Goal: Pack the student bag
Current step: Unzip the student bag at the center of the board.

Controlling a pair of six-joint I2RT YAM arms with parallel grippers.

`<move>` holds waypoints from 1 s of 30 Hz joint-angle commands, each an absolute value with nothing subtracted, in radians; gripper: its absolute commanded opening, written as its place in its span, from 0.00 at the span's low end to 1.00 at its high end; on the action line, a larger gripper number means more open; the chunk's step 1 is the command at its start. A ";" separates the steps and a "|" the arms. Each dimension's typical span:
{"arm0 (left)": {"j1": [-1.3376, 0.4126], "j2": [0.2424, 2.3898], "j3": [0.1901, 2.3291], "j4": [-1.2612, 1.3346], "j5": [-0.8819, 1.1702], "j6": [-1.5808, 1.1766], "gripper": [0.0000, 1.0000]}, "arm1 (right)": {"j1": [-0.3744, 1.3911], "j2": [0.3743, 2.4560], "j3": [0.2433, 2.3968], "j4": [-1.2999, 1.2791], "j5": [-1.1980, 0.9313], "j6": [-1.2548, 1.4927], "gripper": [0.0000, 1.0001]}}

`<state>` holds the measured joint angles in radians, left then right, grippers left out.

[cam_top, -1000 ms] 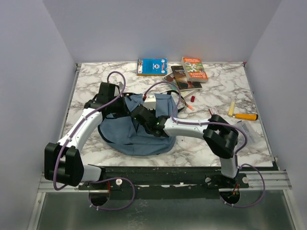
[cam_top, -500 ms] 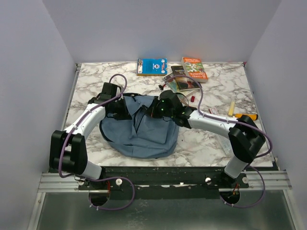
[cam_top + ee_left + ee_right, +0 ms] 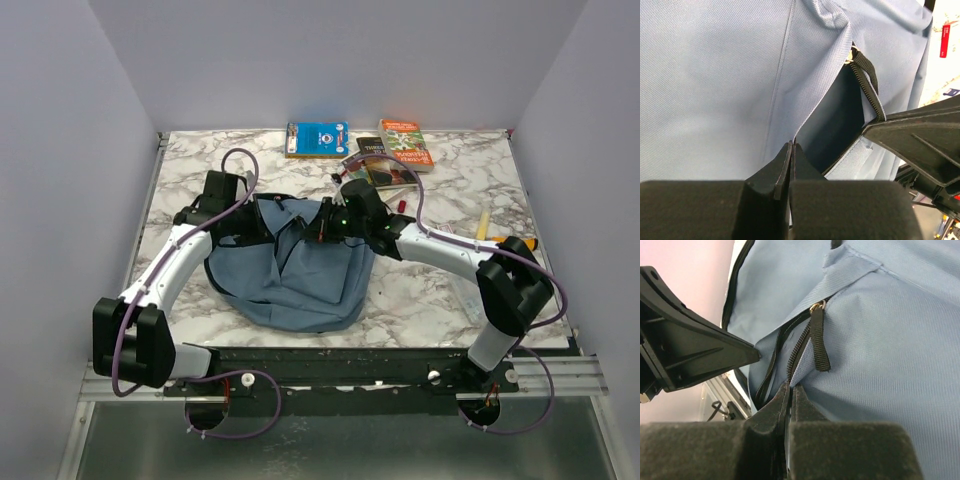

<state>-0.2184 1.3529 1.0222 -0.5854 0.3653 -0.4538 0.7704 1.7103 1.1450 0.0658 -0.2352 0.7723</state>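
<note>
The student bag (image 3: 290, 280), dusty-blue fabric with black zipper lines, lies flat at the table's near middle. My left gripper (image 3: 268, 226) is shut on the fabric edge at the left side of its open zipper mouth; the left wrist view shows the gripper (image 3: 791, 145) pinching the bag (image 3: 715, 75). My right gripper (image 3: 322, 230) is shut on the opposite edge; the right wrist view shows the gripper (image 3: 791, 386) just below the zipper pull (image 3: 819, 340) on the bag (image 3: 890, 340). The dark opening (image 3: 832, 120) gapes between them.
A blue book (image 3: 317, 138), an orange book (image 3: 405, 142) and a dark book (image 3: 378, 165) lie at the table's far edge. A small red item (image 3: 400, 205), a cream stick (image 3: 483, 225) and an orange marker (image 3: 512, 243) lie at the right.
My right arm swung from over the bag's middle to the right side of its open mouth and closed on the zipper edge. A white object seen there a second ago no longer shows. The left arm shifted slightly.
</note>
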 commanded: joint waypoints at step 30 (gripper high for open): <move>-0.208 1.244 1.162 -0.727 0.009 -0.461 0.00 | 0.677 1.704 1.137 0.062 -0.515 0.680 0.01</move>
<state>-0.2237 1.3338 1.0996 -0.6998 0.1772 -0.4305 0.7246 1.7393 1.1732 0.0292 -0.4179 0.6910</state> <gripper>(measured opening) 0.008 0.011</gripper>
